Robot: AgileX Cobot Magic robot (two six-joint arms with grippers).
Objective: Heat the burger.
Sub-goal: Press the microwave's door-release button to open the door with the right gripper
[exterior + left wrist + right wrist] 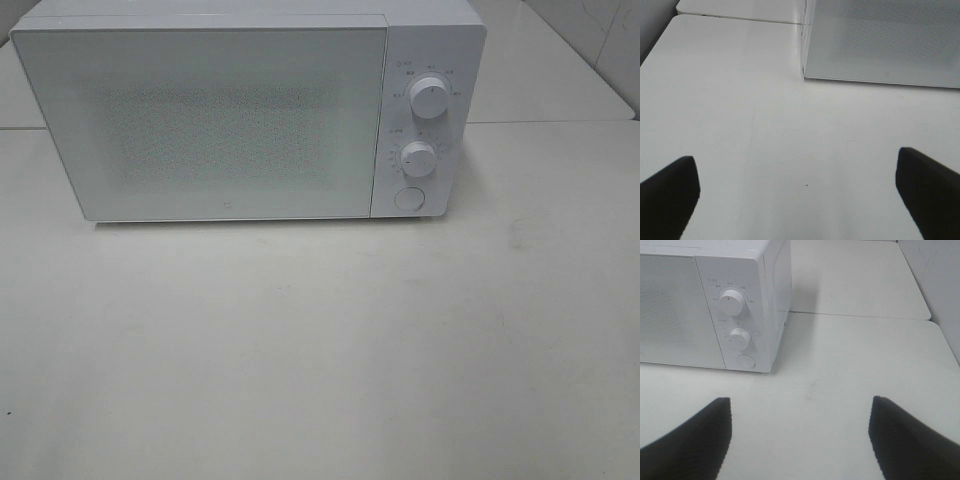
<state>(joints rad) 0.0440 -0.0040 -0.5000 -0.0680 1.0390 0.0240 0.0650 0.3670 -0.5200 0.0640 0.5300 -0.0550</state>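
Note:
The burger is out of view in every frame. A white microwave (200, 120) stands at the back of the white table, its door shut. Its panel carries two round knobs (431, 97) (418, 158) and a round button (408, 198). Neither arm shows in the high view. In the left wrist view my left gripper (797, 185) is open over bare table, short of the microwave's front left corner (804, 75). In the right wrist view my right gripper (800, 432) is open and empty, facing the microwave's knob panel (737, 315).
The white table (320, 350) runs from the microwave to the near edge. A seam between table panels (550, 122) lies to the right of the microwave. A grey wall (940, 280) rises at the far right.

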